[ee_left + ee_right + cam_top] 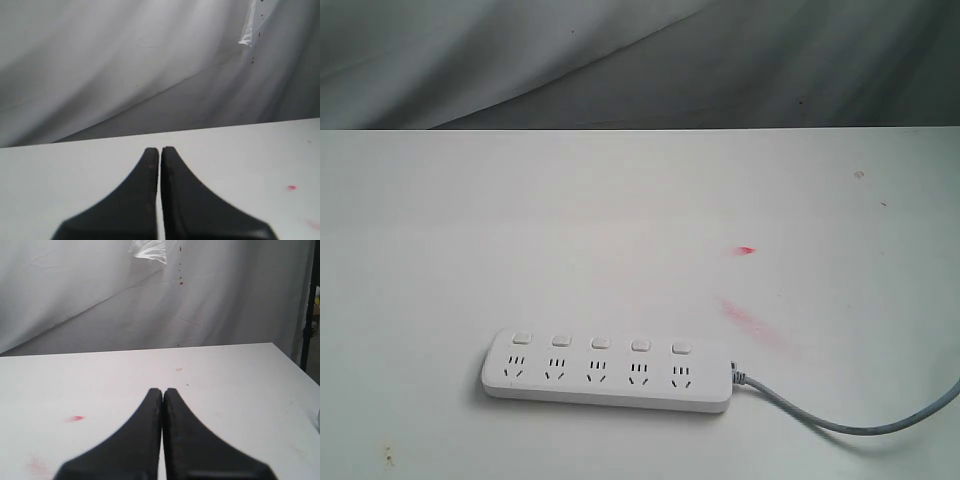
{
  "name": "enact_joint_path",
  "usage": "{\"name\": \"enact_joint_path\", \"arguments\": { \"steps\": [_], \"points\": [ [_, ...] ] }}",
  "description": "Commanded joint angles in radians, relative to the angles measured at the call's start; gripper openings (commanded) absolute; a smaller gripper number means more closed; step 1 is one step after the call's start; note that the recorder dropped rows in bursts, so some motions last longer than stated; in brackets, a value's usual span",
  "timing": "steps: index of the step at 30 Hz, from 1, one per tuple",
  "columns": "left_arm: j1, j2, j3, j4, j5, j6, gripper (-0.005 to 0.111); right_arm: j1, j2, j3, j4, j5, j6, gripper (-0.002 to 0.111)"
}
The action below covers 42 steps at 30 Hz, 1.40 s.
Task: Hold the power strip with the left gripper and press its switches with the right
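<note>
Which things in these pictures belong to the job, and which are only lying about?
Belong to the job:
power strip
switches
left gripper, fingers closed
right gripper, fingers closed

Only lying about:
red smudges on the table
grey cloth behind

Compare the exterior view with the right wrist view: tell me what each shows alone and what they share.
Only the exterior view shows the power strip, its five switches and its grey cord. Only the right wrist view shows the right gripper, shut and empty. Both show the white table, a red mark on it and the grey cloth behind.
</note>
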Motion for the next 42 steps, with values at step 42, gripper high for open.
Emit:
{"name": "enact_joint_path", "arguments": {
  "steps": [42],
  "points": [
    [0.002,0.373,-0.244,-0.211,0.475,0.404,0.0,-0.006,-0.001,0.003,-0.01,0.0,0.001,0.0]
  ]
}}
